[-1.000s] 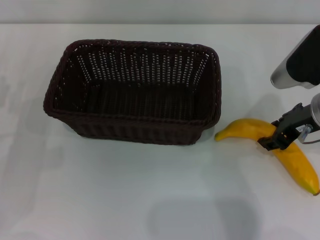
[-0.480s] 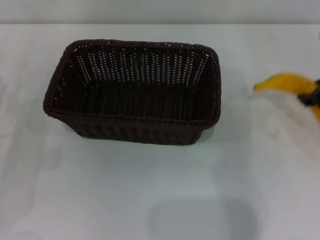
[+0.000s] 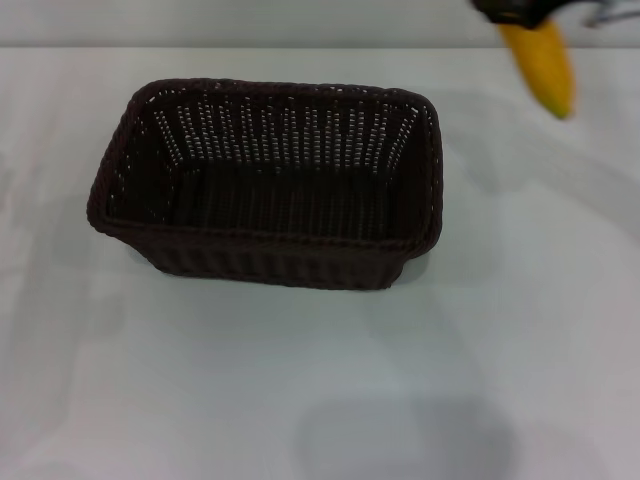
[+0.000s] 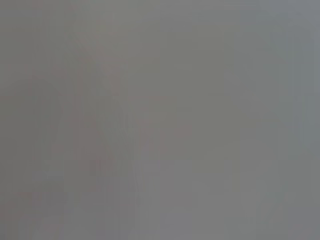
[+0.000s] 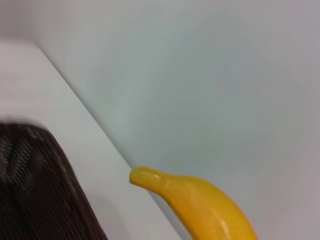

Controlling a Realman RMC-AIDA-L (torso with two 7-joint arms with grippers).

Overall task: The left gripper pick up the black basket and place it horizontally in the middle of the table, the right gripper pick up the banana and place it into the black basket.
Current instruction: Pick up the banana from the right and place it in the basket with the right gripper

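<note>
White and glossy, the bench (image 3: 300, 400) fills almost the whole head view under a pale grey back wall. Nothing of the left tool shows in any view, and its wrist camera gives only a flat grey field, so that arm appears parked out of the way.

Left of centre and running to the middle sits the black basket (image 3: 265, 185), long side across the bench, mouth up and empty, its woven floor free to receive something.

Farther right, at the upper edge of the head view, the right tool (image 3: 515, 10) shows only as a dark sliver holding the banana (image 3: 542, 62), which hangs clear of the bench, one end pointing down, beyond the basket's far right corner. The right wrist view shows the banana's other end (image 5: 195, 205) in the air beside the basket's rim (image 5: 45, 180). The tool seems clamped on the fruit (its fingers are mostly cut off by the frame).

The step in hand looks like the carry. To do it well, the arm should bring the banana leftward over the basket's middle, turn it along the basket's length, lower it past the braided rim, then let go close to the floor.
</note>
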